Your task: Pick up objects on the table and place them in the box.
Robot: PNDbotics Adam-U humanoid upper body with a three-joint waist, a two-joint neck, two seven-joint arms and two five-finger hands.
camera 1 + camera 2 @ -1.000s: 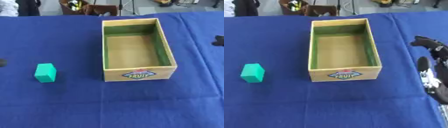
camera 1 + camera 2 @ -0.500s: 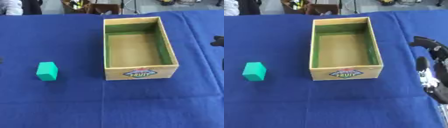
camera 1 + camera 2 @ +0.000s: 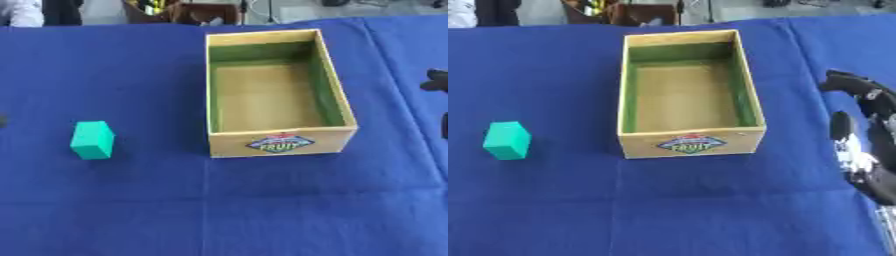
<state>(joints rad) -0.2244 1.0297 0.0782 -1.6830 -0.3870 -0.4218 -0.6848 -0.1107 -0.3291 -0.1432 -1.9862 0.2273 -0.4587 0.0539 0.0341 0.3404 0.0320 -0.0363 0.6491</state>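
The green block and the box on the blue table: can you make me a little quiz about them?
1. True or false: the green block is inside the wooden box.
2. Which side of the box does the block sit on? A) the robot's left B) the robot's right C) behind it
3. Fill in: the right hand shows at the right edge, holding ____.

Key: 1. False, it stands on the blue tablecloth, apart from the box. 2. A. 3. nothing; its fingers curve over the cloth.

The right hand (image 3: pixel 866 135) is cut off by the edge, its fingers perhaps relaxed.
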